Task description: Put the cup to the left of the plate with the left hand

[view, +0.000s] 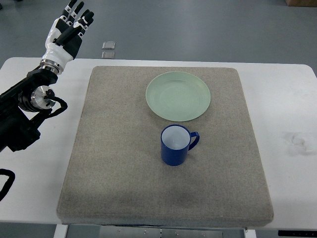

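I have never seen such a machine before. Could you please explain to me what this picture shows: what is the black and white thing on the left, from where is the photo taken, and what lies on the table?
The single photo is taken from above, looking steeply down from the robot's own side of the table. The black and white thing is the robot's left hand, on an arm that enters from the picture's left edge. It is raised over the far left corner of the white table, with fingers extended, and it holds nothing. The right arm is not visible.

On the table lies a grey felt mat. On the mat are a pale green plate, empty, and nearer the camera a blue mug, upright, white inside, handle pointing right. The two do not touch. Beyond the table, two small grey squares lie on the floor.
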Robot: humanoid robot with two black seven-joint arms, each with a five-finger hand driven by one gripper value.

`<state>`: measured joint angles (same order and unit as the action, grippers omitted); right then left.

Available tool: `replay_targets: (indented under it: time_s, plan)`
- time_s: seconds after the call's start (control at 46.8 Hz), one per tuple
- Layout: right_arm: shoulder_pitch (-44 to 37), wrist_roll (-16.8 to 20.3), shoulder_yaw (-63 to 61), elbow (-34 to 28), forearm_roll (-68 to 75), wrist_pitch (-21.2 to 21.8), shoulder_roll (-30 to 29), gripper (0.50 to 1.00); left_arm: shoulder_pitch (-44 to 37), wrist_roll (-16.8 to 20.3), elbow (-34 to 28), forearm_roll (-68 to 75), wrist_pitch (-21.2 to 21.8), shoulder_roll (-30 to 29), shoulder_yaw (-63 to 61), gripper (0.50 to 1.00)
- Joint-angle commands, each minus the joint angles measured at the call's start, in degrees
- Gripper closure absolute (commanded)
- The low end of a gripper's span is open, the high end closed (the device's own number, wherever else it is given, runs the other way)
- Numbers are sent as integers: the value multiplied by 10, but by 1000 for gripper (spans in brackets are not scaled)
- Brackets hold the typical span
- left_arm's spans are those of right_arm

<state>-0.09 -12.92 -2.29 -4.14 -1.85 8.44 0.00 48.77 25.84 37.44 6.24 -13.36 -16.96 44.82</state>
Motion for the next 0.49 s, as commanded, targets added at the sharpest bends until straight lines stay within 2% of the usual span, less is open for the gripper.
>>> replay_targets:
  time_s: [0.0,0.47]
  plan:
    - [0,0,0,-1,0,0,0,568,0,1,0,1,0,0,0,504]
    - [0,0,0,0,0,0,0,568,-3,3,2,-4,-6,1,0,504]
